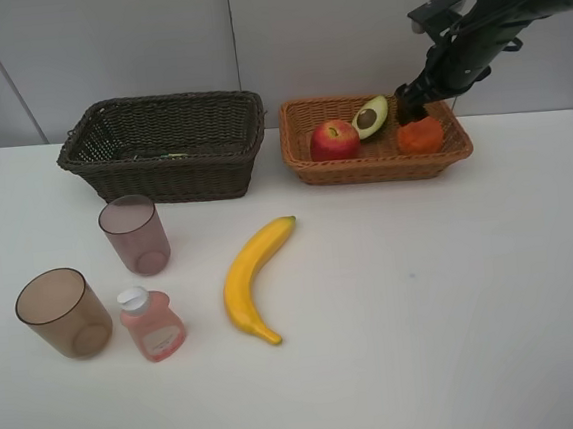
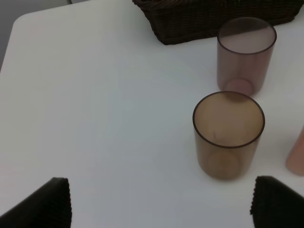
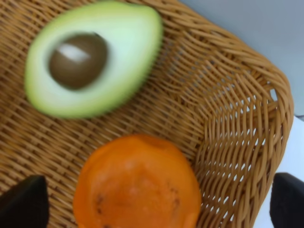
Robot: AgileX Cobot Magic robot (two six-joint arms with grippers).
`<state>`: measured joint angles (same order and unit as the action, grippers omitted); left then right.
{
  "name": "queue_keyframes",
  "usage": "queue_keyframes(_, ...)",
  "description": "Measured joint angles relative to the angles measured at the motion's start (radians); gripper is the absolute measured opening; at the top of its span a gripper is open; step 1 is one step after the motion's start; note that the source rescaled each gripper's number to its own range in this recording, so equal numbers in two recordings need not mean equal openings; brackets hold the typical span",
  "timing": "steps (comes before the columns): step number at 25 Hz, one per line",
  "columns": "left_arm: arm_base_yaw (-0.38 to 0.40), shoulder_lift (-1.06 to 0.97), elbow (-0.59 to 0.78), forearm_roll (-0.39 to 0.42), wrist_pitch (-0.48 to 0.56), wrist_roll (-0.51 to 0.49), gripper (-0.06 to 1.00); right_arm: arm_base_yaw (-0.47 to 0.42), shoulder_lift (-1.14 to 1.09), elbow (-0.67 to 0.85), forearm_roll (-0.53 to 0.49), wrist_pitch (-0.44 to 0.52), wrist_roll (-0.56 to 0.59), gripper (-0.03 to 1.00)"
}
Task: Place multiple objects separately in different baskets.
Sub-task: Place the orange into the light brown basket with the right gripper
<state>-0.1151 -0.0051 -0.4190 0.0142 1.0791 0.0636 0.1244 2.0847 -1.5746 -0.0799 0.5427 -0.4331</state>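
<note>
The light orange-tan basket holds a red apple, a halved avocado and an orange tangerine. My right gripper hangs just above the tangerine, open, its fingertips standing clear on either side. The dark brown basket sits to the left. On the table lie a yellow banana, two brownish cups and a pink bottle. My left gripper is open above the table near the closer cup.
The white table has rounded corners at the far left and right. A grey wall stands behind the baskets. In the left wrist view the second cup stands by the dark basket, with the pink bottle at the frame edge.
</note>
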Motion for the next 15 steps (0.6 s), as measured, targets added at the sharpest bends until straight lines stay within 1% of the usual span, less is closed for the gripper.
queue_keyframes(15,0.0,0.0,0.0,0.0,0.0,0.0,1.0,0.0,0.0,0.0,0.001,0.0,0.011,0.99)
